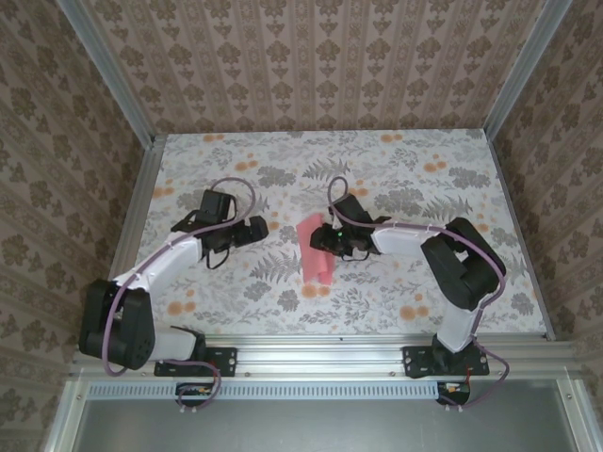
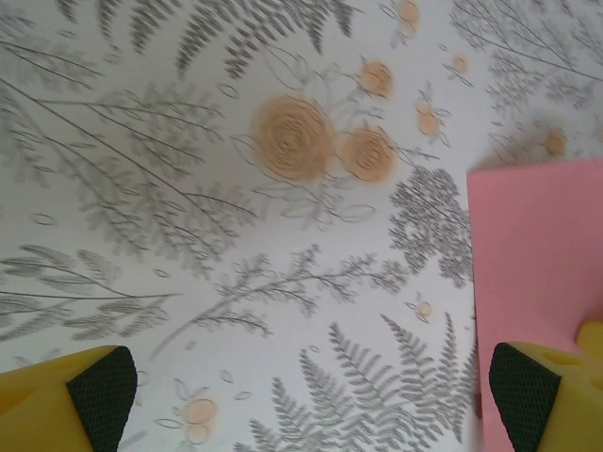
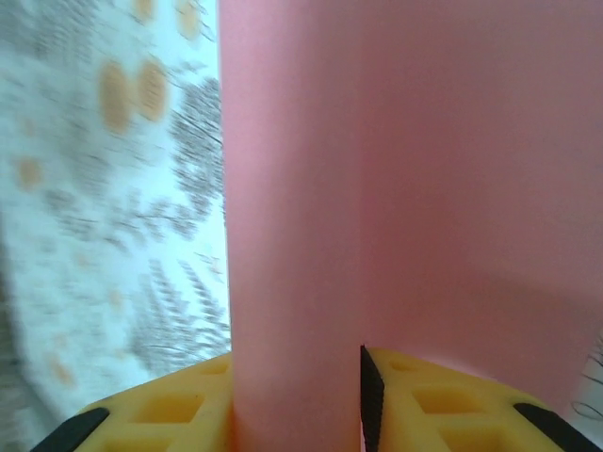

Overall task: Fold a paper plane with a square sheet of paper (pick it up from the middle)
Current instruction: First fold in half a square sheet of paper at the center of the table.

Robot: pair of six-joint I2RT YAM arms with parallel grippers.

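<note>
Mid-frame, the paper plane (image 1: 316, 259) was pinched in the right pincer (image 1: 327, 240), while the left pincer (image 2: 311, 400) was seen wide open.

The paper plane (image 1: 316, 252) is plain pink-red with no print. The surface (image 1: 283, 169) is off-white, patterned with grey ferns and leaves and scattered orange flowers (image 1: 412, 311), one bright cluster at 4 o'clock from the plane. The walls (image 1: 311, 66) have beige and brown stripes with darker floral medallions. The left arm (image 1: 160, 264) and right arm (image 1: 405, 240) are white with black joints, each trailing a lilac cable (image 1: 234, 181). The left jaws are yellow with black textured pads (image 2: 104, 395). The right jaws are the same yellow, edged in black.
</note>
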